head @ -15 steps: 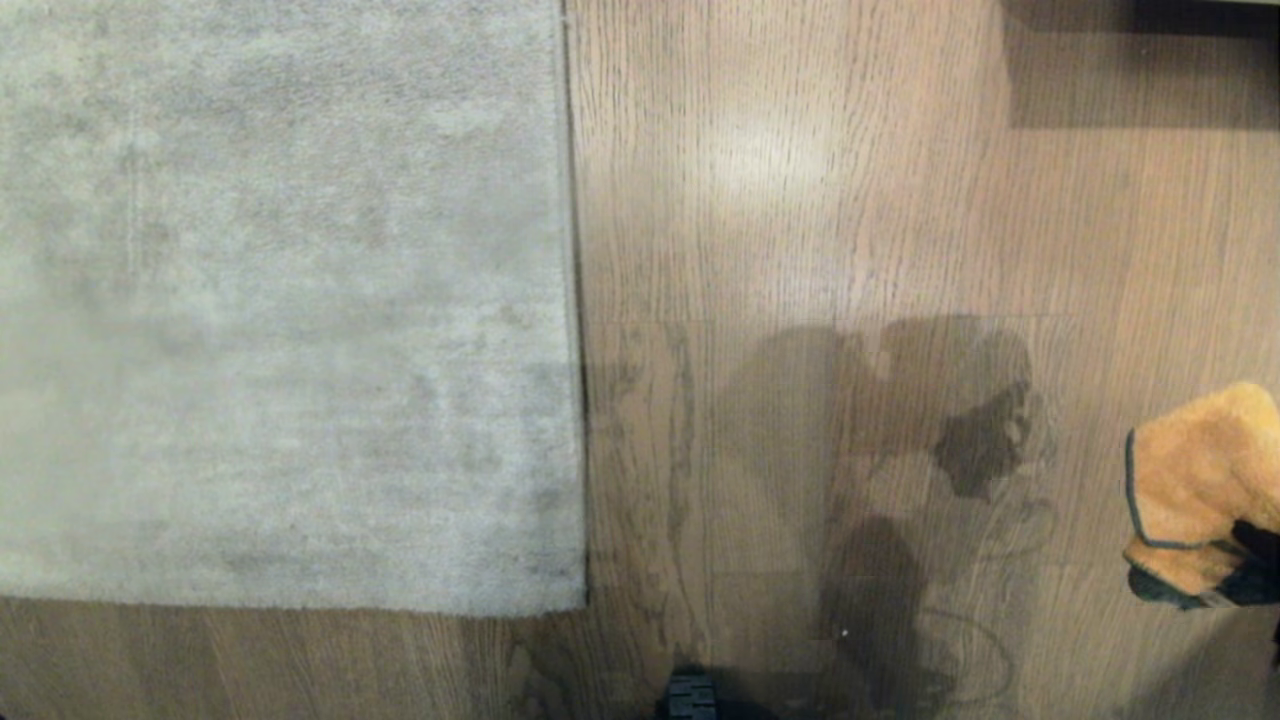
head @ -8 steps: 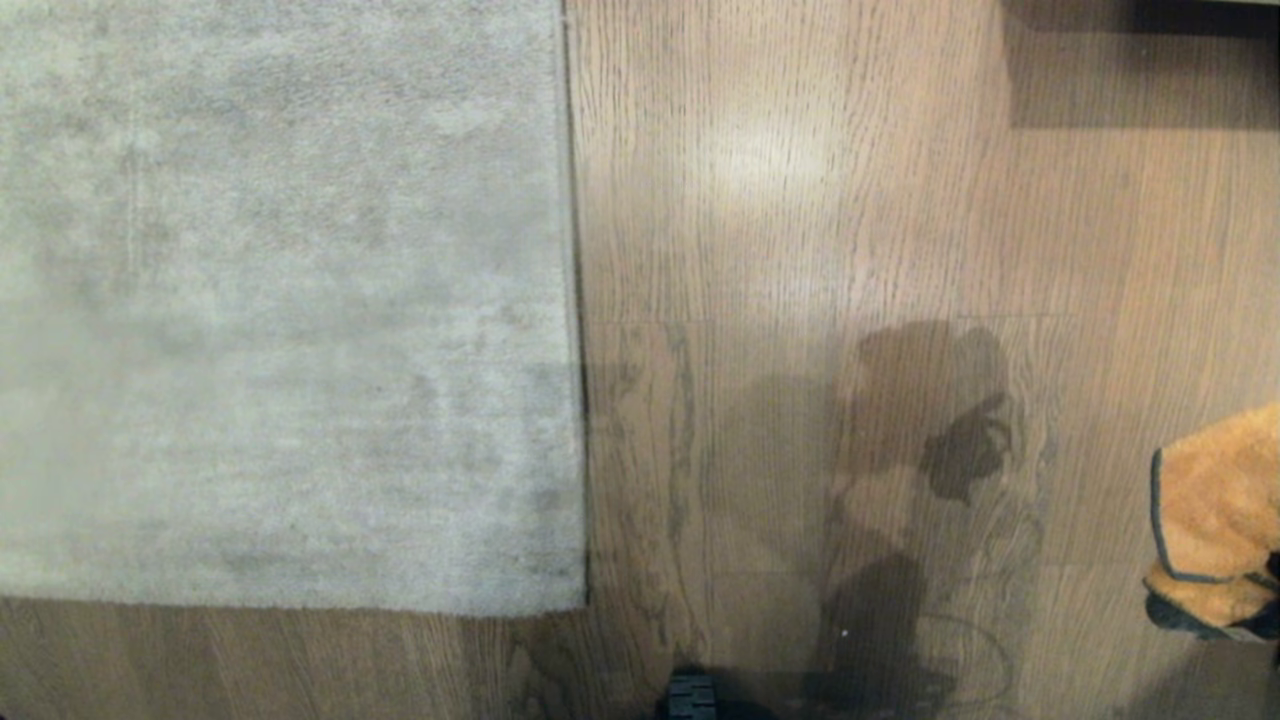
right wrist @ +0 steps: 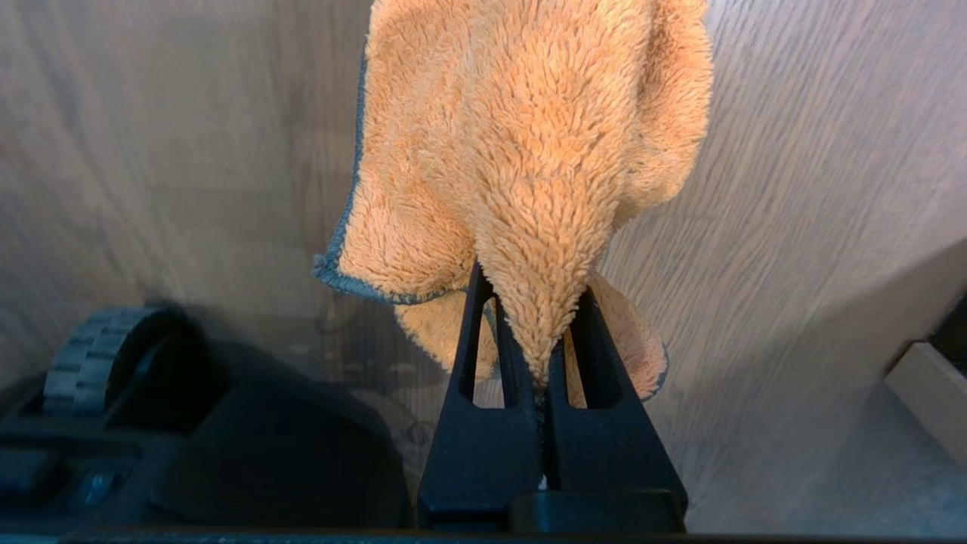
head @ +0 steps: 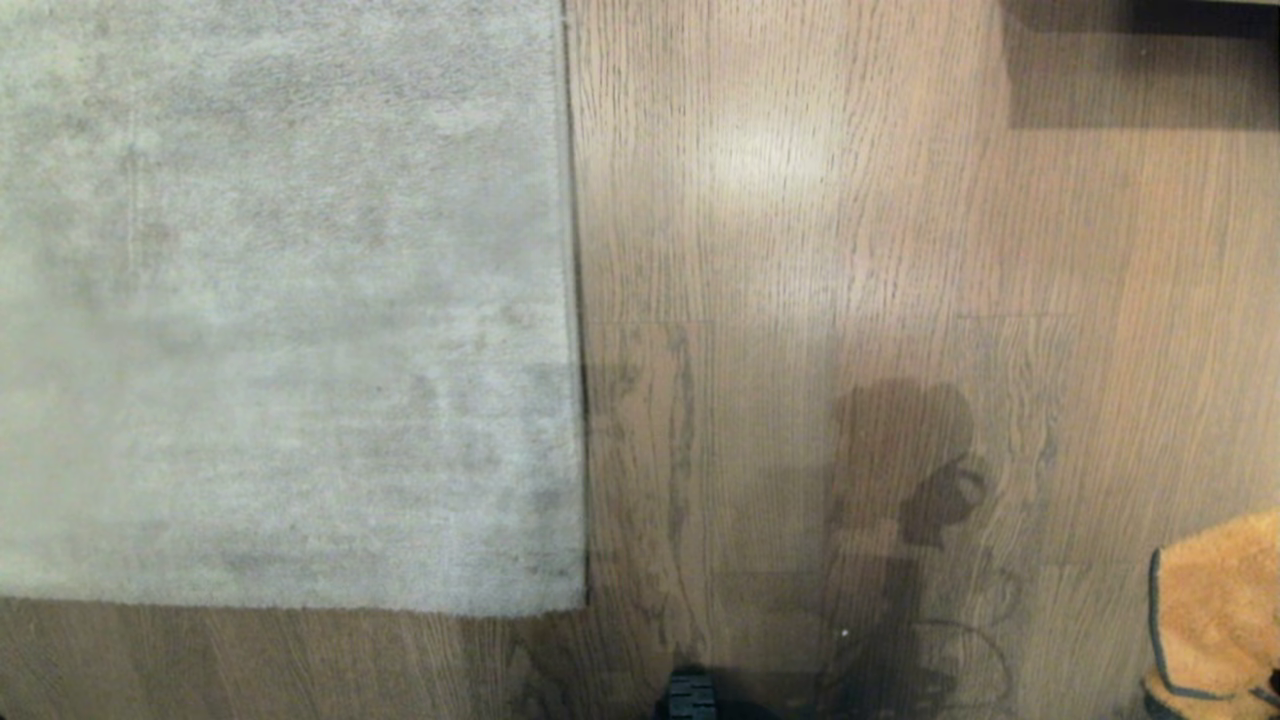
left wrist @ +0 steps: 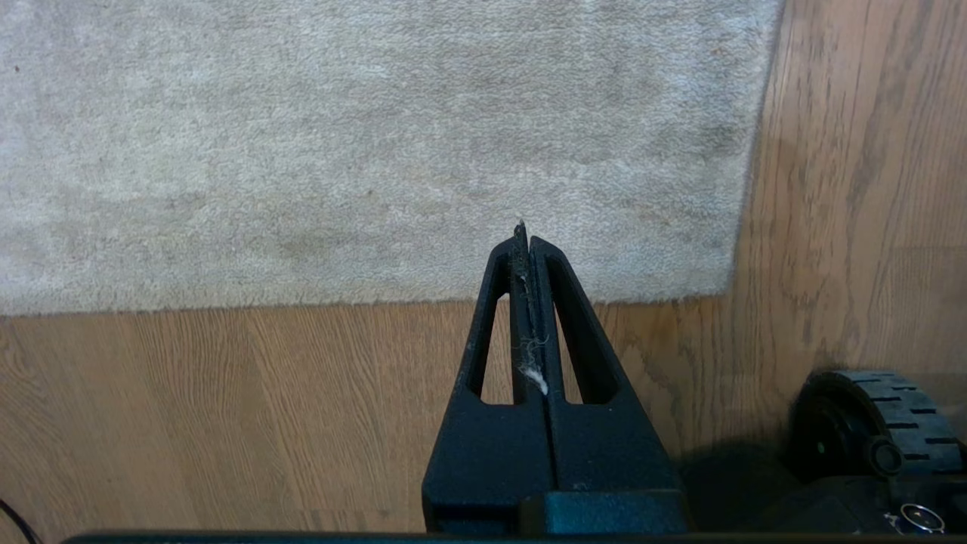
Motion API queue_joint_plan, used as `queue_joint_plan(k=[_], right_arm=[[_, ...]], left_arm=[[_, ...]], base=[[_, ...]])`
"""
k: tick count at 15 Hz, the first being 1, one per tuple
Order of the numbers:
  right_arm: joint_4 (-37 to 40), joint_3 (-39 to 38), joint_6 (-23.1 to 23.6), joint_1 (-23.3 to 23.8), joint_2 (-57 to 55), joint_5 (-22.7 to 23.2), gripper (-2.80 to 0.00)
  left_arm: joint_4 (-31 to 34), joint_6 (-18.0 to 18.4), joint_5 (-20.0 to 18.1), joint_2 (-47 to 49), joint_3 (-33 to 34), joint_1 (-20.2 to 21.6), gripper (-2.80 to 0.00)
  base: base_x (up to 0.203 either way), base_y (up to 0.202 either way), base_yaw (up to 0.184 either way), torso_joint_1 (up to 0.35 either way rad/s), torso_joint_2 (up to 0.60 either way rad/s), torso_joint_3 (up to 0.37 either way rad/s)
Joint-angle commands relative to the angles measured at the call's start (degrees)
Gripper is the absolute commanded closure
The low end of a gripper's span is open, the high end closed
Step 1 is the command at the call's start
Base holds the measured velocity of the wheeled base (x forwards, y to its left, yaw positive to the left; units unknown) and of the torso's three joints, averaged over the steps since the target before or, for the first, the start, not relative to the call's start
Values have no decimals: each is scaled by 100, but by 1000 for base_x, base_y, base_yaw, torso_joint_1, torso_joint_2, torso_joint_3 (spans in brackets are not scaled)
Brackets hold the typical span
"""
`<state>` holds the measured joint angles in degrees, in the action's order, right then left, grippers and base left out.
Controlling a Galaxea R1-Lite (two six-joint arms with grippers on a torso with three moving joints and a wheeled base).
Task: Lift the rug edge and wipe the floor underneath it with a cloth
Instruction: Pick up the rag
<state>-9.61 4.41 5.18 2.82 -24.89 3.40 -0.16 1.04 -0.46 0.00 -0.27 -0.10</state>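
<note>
Head view: rug edge (head: 574,300) runs near-to-far, flat on floor (head: 850,200).

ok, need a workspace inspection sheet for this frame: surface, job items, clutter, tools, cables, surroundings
Surface: wood plank floor, glare patch, arm shadows.
Job's things: rug edge lying flat, corner down; orange cloth hanging from the right tool.
Clutter: nothing seen.
Grippers: left tool shut, empty, lint between its fingers, above the rug's near border; right tool shut on the cloth.
Cables: thin dark cable at the left wrist picture's corner.
Surroundings: base wheel; dark furniture edge.
</note>
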Motion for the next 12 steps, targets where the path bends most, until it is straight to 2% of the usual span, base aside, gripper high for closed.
queue_joint_plan(k=[1, 4, 12], right_arm=[[262, -115, 9, -142, 664, -18, 0], [677, -251, 16, -135, 1211, -22, 0], [1035, -426, 229, -277, 2022, -19, 0]], left_arm=[[-2, 2, -1, 0, 0, 1, 0], [-2, 2, -6, 0, 0, 1, 0], [-2, 2, -6, 0, 0, 1, 0]], base=[[0, 0, 0, 0, 0, 0], [0, 0, 0, 0, 0, 0], [0, 0, 0, 0, 0, 0]])
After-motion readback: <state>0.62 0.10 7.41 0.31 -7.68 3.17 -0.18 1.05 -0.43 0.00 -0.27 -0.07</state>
